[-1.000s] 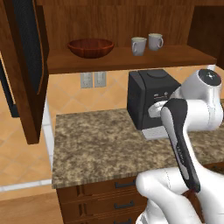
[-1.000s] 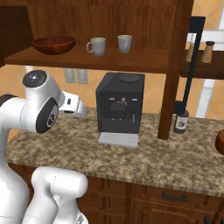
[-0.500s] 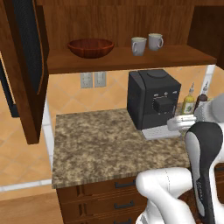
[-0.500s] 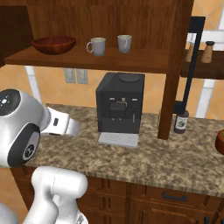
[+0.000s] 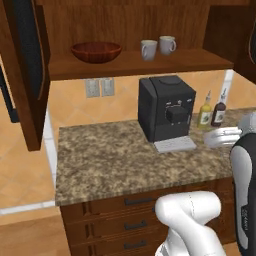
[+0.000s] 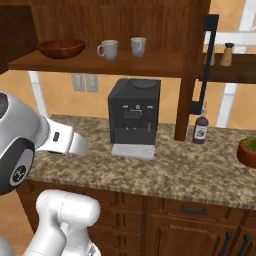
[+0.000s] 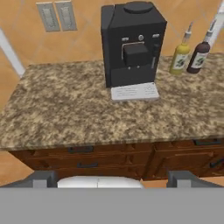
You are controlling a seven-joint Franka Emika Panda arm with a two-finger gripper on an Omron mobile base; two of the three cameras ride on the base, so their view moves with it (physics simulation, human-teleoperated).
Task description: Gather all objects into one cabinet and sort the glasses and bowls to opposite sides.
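On the cabinet's shelf (image 5: 135, 64) the reddish-brown bowl (image 5: 96, 51) sits at the left end. Two pale mugs (image 5: 148, 49) (image 5: 167, 45) stand close together further right. From the other side the bowl (image 6: 61, 48) and the mugs (image 6: 109, 49) (image 6: 138, 46) line up on the same shelf (image 6: 100, 63). My gripper (image 7: 113, 178) is open and empty, its fingertips (image 7: 43, 178) wide apart. It hangs back in front of the counter's edge, well below the shelf, facing the coffee machine.
A black coffee machine (image 5: 167, 107) stands on the granite counter (image 5: 110, 160), with two bottles (image 5: 205, 111) (image 5: 218, 109) to its right. The cabinet doors (image 5: 25, 65) (image 6: 207, 60) hang open at both sides. A potted plant (image 6: 247, 151) sits far right, and drawers (image 7: 87, 157) run below.
My arm has swung down and back from in front of the coffee machine towards the counter's front edge. The bowl and mugs have stayed put, and the gripper has stayed open.
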